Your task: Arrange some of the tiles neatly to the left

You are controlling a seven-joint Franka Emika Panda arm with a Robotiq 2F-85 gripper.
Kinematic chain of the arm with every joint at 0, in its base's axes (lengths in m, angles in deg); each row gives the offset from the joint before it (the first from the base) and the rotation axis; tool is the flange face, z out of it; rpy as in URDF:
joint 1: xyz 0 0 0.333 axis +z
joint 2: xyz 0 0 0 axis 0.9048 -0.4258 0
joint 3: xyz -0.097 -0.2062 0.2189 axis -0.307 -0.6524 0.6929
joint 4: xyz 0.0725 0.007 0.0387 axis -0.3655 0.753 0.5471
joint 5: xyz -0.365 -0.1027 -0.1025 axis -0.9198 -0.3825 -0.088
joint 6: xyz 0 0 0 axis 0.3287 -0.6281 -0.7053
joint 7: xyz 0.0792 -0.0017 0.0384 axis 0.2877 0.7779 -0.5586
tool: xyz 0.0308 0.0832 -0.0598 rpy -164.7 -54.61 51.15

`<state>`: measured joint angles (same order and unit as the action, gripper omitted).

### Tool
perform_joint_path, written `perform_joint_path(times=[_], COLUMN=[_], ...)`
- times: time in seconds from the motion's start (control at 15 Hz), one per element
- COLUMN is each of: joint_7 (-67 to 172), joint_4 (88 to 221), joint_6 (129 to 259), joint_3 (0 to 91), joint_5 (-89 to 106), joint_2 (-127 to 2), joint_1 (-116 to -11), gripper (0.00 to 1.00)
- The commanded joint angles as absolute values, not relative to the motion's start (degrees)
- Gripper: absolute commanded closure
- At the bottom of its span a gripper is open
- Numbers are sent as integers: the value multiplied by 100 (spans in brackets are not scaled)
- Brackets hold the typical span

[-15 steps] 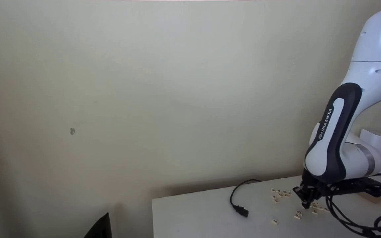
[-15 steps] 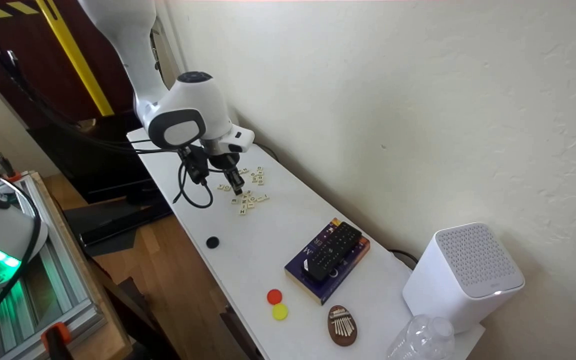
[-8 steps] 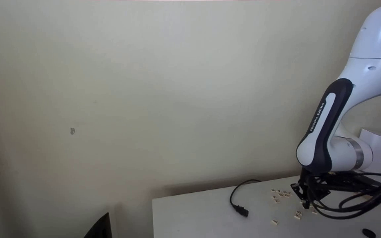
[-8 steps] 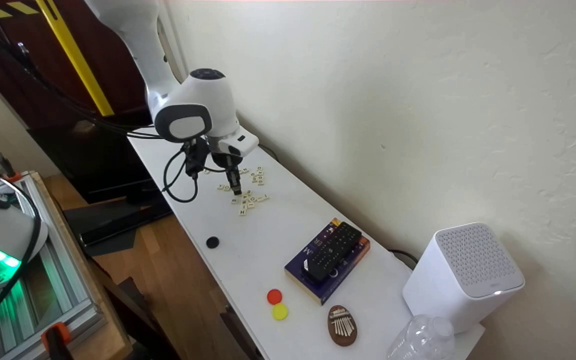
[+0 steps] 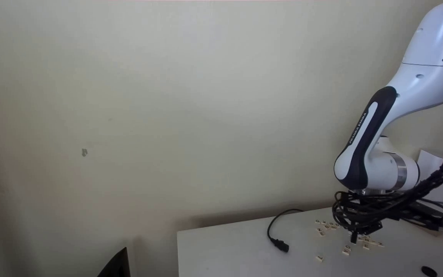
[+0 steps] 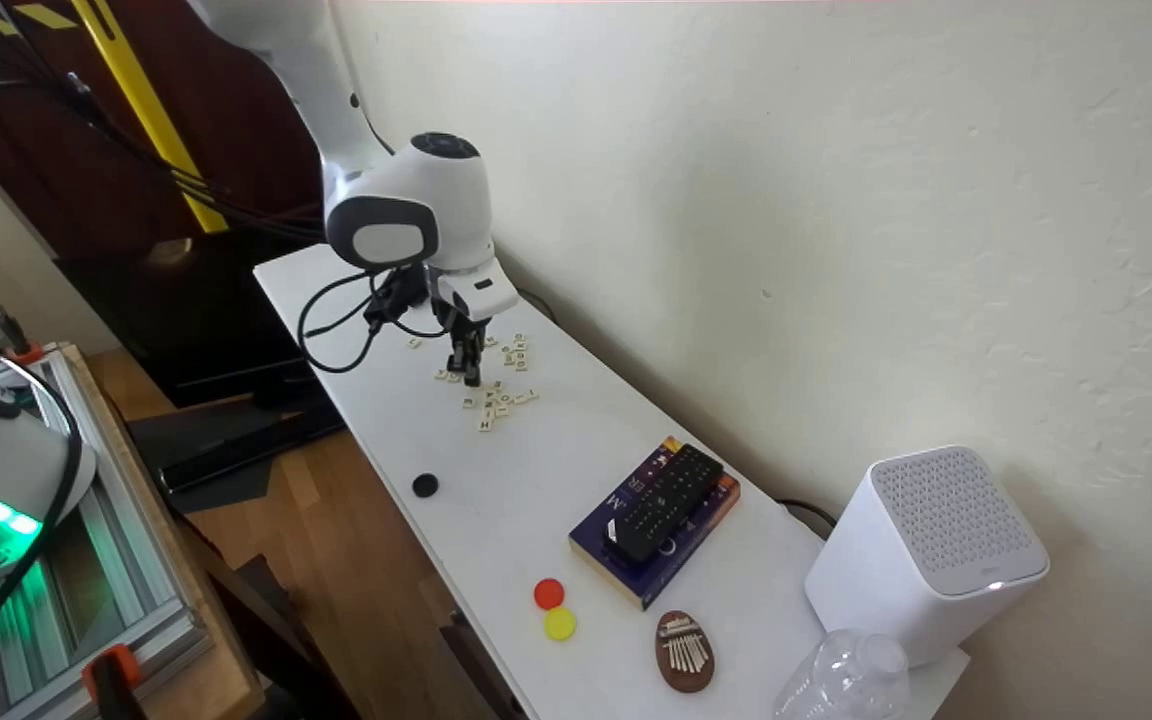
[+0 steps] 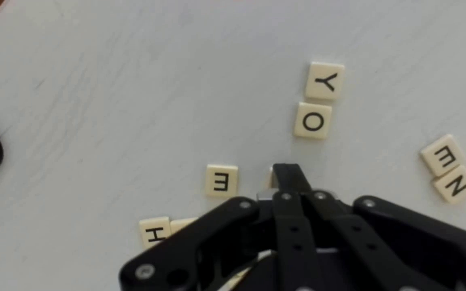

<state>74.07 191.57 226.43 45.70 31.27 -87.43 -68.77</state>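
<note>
Small cream letter tiles lie scattered on the white table in both exterior views, with one cluster just in front of my gripper. In the wrist view a Y tile and an O tile sit beyond the fingertips. An E tile is left of them, an H tile lower left, and an N tile touches another E at right. My gripper is shut, its fingertips pressed together with nothing seen between them. They partly cover one tile; whether they touch it I cannot tell. Other tiles hide behind the gripper.
A black cable with a plug lies on the table near the wall. A black disc sits by the edge. Farther along are a book bearing a remote, red and yellow discs, a kalimba, a white box and a bottle.
The wrist has turned and the forearm has shifted leftward in an exterior view, its cable bundle swinging along. The fingertips stay almost in place, still shut. No tile has visibly moved.
</note>
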Motion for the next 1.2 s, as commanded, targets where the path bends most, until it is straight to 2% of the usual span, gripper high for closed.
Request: perform_joint_path(times=[0.0, 0.53, 1.13], joint_7=[8051, 9134, 8012], joint_4=[18855, 18617, 19214], joint_6=[22128, 21482, 22728], joint_3=[4493, 4589, 4572], joint_5=[3633, 4222, 3790], joint_2=[-8839, -8846, -8410], joint_1=[-6787, -6992, -6993], gripper=[100, 100, 100])
